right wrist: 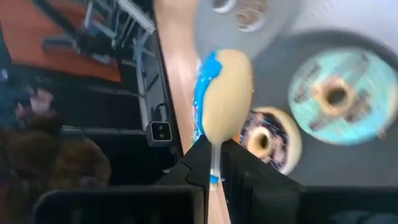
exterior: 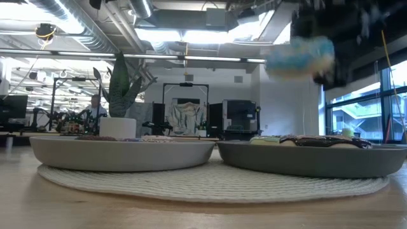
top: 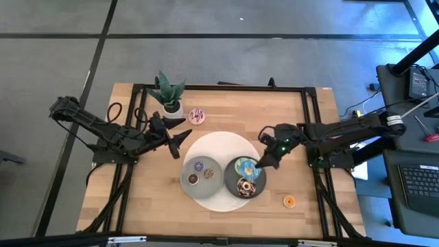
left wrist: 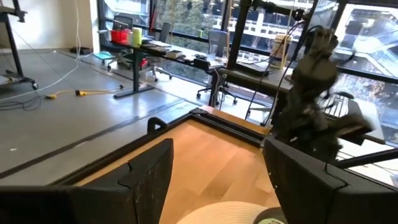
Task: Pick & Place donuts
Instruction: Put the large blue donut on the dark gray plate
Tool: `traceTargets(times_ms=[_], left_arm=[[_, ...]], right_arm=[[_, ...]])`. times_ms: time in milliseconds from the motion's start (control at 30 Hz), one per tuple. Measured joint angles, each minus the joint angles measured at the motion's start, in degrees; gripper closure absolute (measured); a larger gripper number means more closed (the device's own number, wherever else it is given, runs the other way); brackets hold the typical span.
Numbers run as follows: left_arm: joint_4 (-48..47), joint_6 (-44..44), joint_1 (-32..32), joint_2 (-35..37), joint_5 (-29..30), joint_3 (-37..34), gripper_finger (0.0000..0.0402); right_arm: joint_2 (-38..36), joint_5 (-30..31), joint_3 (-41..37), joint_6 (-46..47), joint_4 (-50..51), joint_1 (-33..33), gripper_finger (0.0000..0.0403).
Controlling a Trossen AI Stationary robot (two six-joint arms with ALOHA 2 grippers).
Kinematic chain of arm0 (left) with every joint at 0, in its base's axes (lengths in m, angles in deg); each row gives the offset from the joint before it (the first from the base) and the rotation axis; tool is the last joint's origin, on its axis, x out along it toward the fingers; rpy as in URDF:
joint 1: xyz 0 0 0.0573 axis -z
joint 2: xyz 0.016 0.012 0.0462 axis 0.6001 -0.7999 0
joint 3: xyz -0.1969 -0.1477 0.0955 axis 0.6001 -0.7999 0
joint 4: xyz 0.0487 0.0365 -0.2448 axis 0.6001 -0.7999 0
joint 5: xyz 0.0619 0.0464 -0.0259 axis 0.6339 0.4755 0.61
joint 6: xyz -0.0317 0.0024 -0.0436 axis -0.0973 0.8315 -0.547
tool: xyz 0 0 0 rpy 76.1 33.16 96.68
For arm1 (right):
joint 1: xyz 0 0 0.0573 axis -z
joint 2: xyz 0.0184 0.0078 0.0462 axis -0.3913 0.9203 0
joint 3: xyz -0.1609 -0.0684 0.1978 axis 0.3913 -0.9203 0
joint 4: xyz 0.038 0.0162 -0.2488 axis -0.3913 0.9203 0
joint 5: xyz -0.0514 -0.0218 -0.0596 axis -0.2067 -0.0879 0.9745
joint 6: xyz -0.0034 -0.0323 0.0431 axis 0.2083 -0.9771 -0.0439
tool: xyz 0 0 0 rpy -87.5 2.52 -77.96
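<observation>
The right gripper [top: 259,163] was clamped on a blue-iced toy ring donut [right wrist: 219,93], held above the right-hand grey round plate [top: 233,184] carrying mint-green [right wrist: 339,96] and chocolate-brown donuts [right wrist: 268,140]. The left gripper [top: 184,140] stood open beside the small potted green plant [top: 167,92].

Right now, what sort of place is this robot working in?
Probably an open office or robotics lab. Behind the wooden table there are exposed ceiling pipes, desks with office chairs by big windows, and a person seated at a workstation.

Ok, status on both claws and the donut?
Right claw shut on blue donut, raised above dark plate. Left claw open, empty, beside mat. Nothing in the way.
</observation>
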Motion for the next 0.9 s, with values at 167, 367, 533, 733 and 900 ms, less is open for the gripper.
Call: traceTargets(times_ms=[167,367,533,733,900], left_arm=[[0.02,-0.13,0.0,0.0,-0.01,-0.01,0.0156],[0.02,-0.14,0.0,0.0,-0.01,-0.01,0.0155],[0.02,-0.09,-0.02,0.0,0.55,-0.01,0.0157],[0.0,-0.02,-0.02,0.0,1.48,0.02,0.0155],[-0.24,-0.01,-0.02,0.0,1.5,0.01,0.0157]], right_arm=[[-1.11,-1.64,-10.45,7.84,-10.81,0.06,0.0371],[-1.08,-1.49,-17.22,13.17,-21.28,-0.11,0.0371],[-1.08,-1.44,-18.29,14.66,-23.83,-0.1,0.037],[0.14,-0.7,-18.27,16.0,-23.85,-0.1,0.037],[1.59,-0.45,-18.27,15.69,-24.36,-0.14,0.037]])
